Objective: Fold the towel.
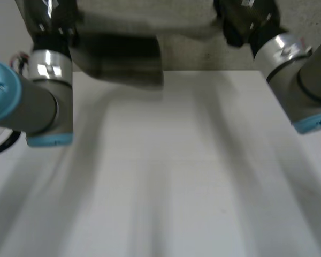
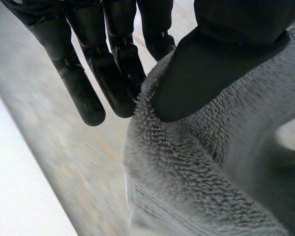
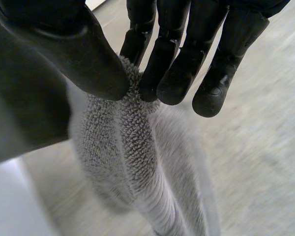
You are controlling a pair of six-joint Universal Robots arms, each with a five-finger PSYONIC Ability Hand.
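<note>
Grey terry towel (image 1: 150,19) is up off the desk (image 1: 166,171), strung between both hands just past the desk's far edge, over the speckled floor (image 2: 64,162). I take the grips from the wrist views.

Left hand (image 2: 113,73): thumb pressed onto the pile, fingers behind the same fold, cloth pinched between them. The rest of the towel hangs below the palm.

Right hand (image 3: 172,64): thumb and fingertips clamped on a bunched ridge of towel. The cloth drops away under the hand in a thick, rope-like fold.

I can't tell which corner or edge either hand has. Left arm (image 1: 37,101) and right arm (image 1: 294,80) stand at the desk's far corners, one each side.
</note>
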